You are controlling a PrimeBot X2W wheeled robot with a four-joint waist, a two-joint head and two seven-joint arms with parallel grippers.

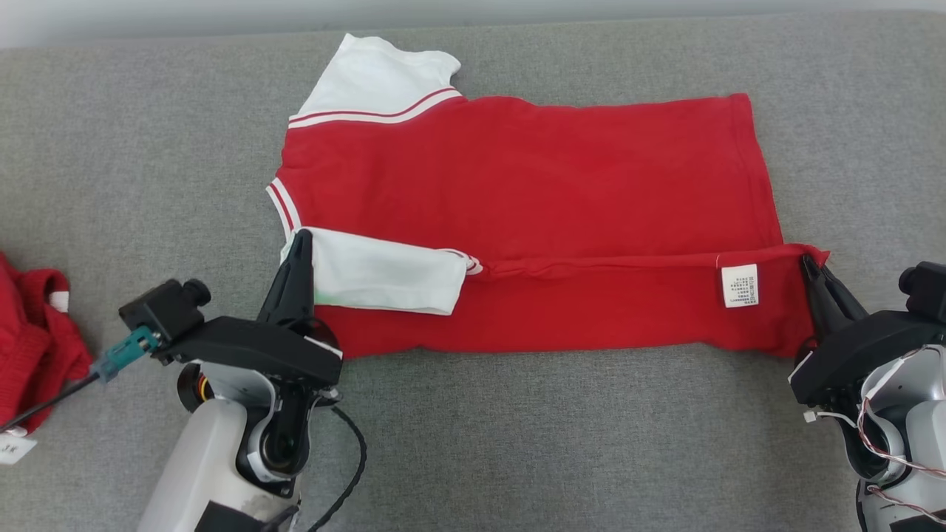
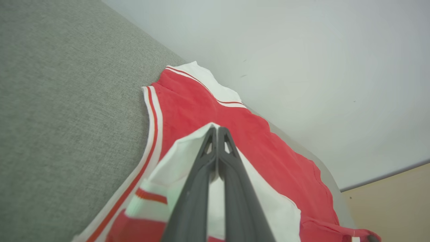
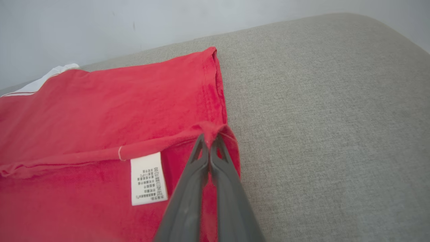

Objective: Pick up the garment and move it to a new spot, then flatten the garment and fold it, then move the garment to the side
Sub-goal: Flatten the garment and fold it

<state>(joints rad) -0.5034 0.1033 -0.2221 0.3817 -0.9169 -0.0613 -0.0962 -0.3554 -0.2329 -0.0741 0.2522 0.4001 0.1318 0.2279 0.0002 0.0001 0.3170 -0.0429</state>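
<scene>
The garment (image 1: 532, 170), a red shirt with white sleeves, lies spread out flat on the grey fabric surface (image 1: 148, 148), so the move to a new spot and the flattening look done and the folding looks under way. The long side nearest the robot is turned over onto the body of the shirt, with its inside showing and a white care label (image 1: 740, 285) facing up. The left pincer (image 1: 301, 240) is clenched on the shirt at the shoulder end of the near white sleeve (image 1: 384, 277), its fingertips pressed together over the white cloth in the left wrist view. The right pincer (image 1: 809, 266) is clenched on the hem corner of the same turned-over flap, and a small tuft of red cloth stands up between its tips in the right wrist view. The flap runs taut from one pincer across to the other, and the rest of the shirt lies beyond both sets of fingertips, away from the robot. The label sits just inward of the right pincer, and the collar band lies just past the left one. By this reading the far side has yet to be folded, and the shift to the side is not yet done. Another red piece of clothing (image 1: 29, 332) lies well outside the left pincer
</scene>
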